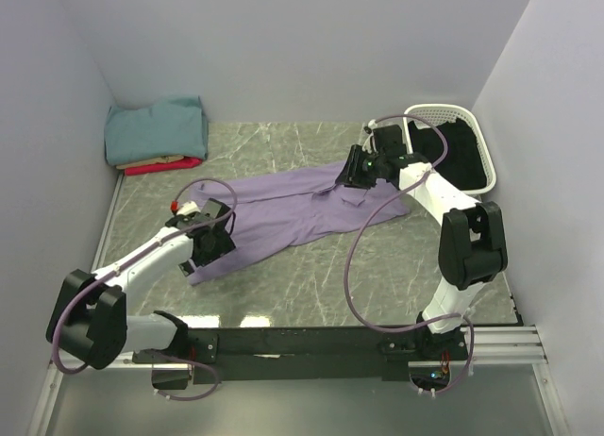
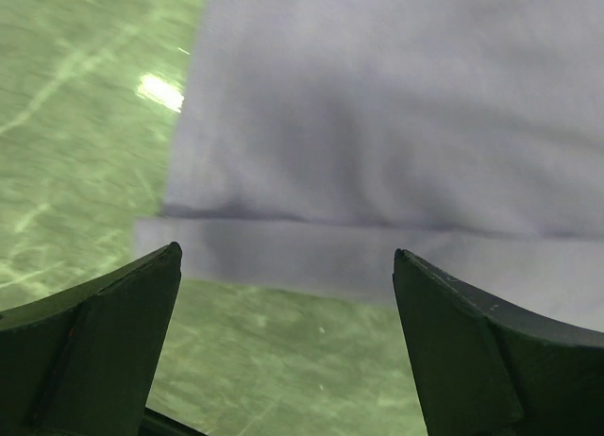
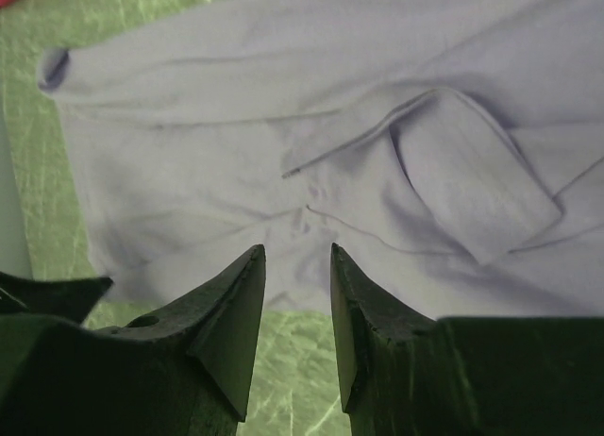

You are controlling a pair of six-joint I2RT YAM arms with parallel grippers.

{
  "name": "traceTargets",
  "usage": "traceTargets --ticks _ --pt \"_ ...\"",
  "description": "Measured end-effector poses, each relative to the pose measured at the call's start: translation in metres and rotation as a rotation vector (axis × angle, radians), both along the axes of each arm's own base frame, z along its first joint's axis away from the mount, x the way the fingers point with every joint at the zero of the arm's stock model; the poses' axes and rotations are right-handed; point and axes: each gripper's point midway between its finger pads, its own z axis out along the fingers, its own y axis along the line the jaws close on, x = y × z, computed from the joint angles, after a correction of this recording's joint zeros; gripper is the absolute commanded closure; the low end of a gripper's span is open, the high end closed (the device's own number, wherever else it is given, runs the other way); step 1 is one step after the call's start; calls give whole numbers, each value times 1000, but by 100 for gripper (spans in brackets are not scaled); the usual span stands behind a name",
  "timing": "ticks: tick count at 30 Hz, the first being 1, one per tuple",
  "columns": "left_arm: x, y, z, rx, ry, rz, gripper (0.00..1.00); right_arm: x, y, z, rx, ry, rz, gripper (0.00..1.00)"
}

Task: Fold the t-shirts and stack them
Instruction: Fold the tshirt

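Note:
The large lavender t-shirt (image 1: 283, 214) lies rumpled and stretched diagonally across the middle of the green marble table. My left gripper (image 1: 213, 240) is open and empty, low over the shirt's lower left end. In the left wrist view the gripper (image 2: 288, 261) faces the shirt's hem (image 2: 311, 252). My right gripper (image 1: 362, 168) hovers at the shirt's upper right end. In the right wrist view it (image 3: 294, 257) is open by a narrow gap above the shirt's edge (image 3: 236, 153), with a sleeve (image 3: 472, 172) folded over. Folded teal (image 1: 157, 126), tan (image 1: 151, 160) and red (image 1: 162, 168) shirts are stacked at the back left.
A white laundry basket (image 1: 479, 134) with dark cloth inside stands at the back right, by the right wall. Walls close in the left, back and right sides. Purple cables loop off both arms. Bare table (image 1: 311, 285) shows in front of the shirt.

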Motion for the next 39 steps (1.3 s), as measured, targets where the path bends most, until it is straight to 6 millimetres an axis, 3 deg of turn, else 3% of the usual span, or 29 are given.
traceTargets --ticks 7,14,17,22,25,39 --pt "5 23 7 -26 -29 69 1 -14 1 -7 15 27 20 59" --pt "3 10 -5 -76 107 -55 1 -17 3 -6 28 26 33 58" --pt "14 1 12 -80 139 -155 1 -19 3 -7 31 31 36 58" --pt "48 3 71 -38 12 -282 1 -23 4 -12 37 36 41 58" --pt "49 12 89 -32 -37 -331 1 -26 4 -14 42 44 47 58" --pt "64 19 90 58 -55 -585 1 -30 9 -12 69 47 74 57"
